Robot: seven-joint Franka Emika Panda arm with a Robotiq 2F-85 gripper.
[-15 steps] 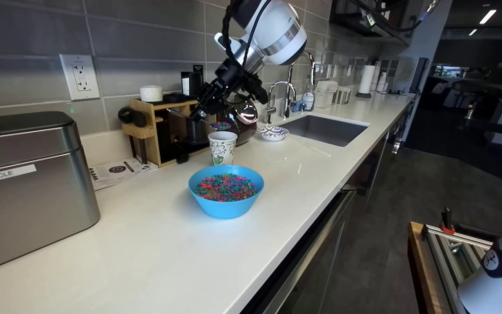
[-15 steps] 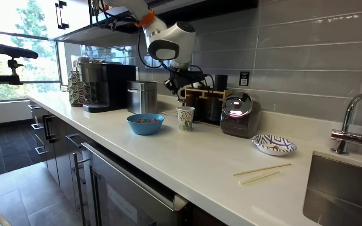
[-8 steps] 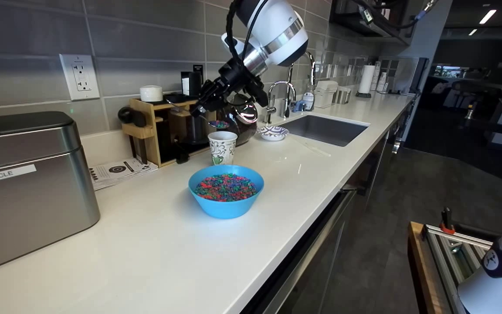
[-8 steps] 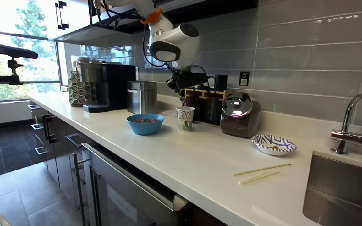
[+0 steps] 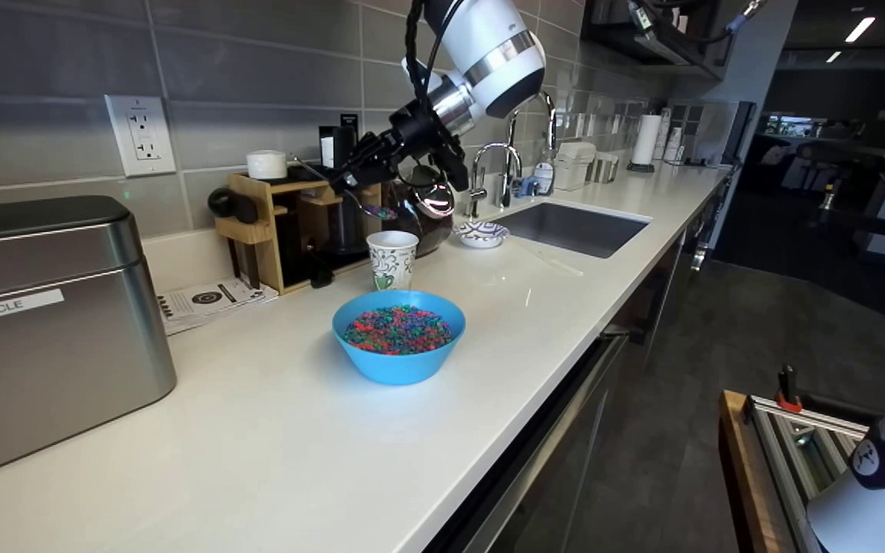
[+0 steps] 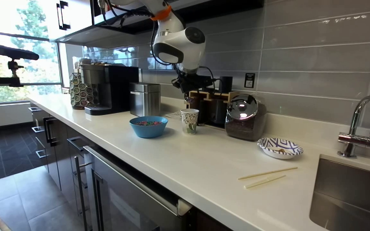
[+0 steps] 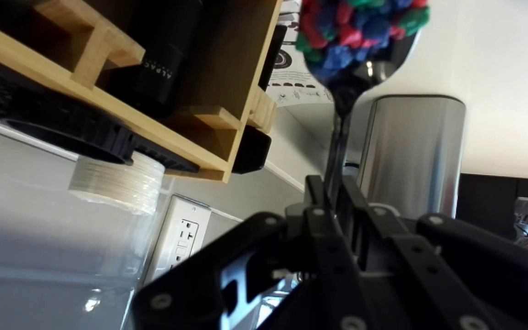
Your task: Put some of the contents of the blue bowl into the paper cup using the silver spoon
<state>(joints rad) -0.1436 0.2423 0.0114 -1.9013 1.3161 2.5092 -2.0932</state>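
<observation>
Two fingertips (image 7: 314, 190) of the pincer (image 7: 333, 185) are pinching the handle of the silver spoon (image 7: 338, 142) in the wrist view, drawn together with only thin metal lying between. The spoon is carrying a heap of red, blue and green pieces (image 7: 358, 27) (its far end is running out of view at the top). Beyond it, a metal bin (image 7: 413, 151) and a wooden rack (image 7: 220, 68) are showing.

In an exterior view, the blue bowl (image 5: 400, 370) is sitting upright on the table (image 5: 258, 438), with a broad layer of contents (image 5: 398, 332) lying inside. The paper cup (image 5: 393, 263) is standing upright just behind it; the bowl's rim is hiding its foot. The pincer is hanging higher than the cup, holding the spoon partway along: the handle's tail is sticking out up to the left, while the loaded end is slanting down toward the cup, apart from it.

In an exterior view, a lidded jar (image 6: 246, 125) is standing beside the rack, and a patterned dish (image 6: 279, 143) and two thin sticks (image 6: 268, 173) are lying nearer the sink (image 6: 348, 192). A gap is showing between bowl and cup, and the spoon's loaded end is hovering just above the cup's rim; whether it is sitting over the mouth, I cannot tell.
</observation>
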